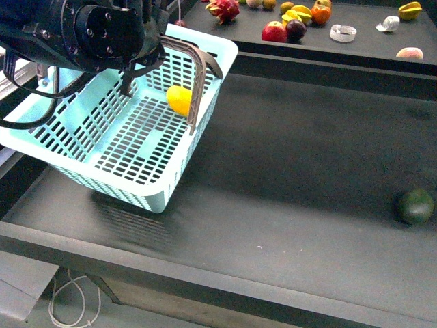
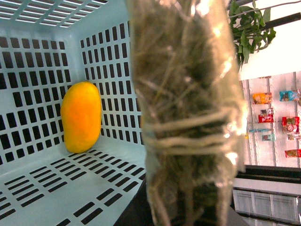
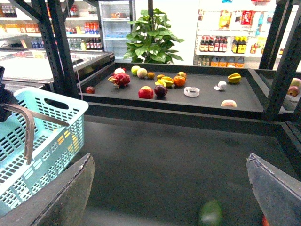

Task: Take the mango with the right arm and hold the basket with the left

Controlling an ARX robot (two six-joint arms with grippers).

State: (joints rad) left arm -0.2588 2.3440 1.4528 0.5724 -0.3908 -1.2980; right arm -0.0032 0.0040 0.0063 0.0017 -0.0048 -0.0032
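The basket [image 1: 116, 130] is hanging tilted above the dark worktop [image 1: 293, 178], lifted by a handle [image 1: 198, 75] under the left arm [image 1: 82, 31], whose end effector is closed around that handle. The mango [image 1: 179, 100] is lying inside the basket just below that arm, and the left wrist view is showing it leaning against a slotted wall. The right end effector [image 3: 169, 197] is standing wide open and empty, well apart from the basket, with a dark green fruit [image 3: 210, 213] blurred between its fingers [image 3: 70, 193].

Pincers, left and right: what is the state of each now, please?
Left pincer: closed, gripping the basket handle.
Right pincer: open, empty.
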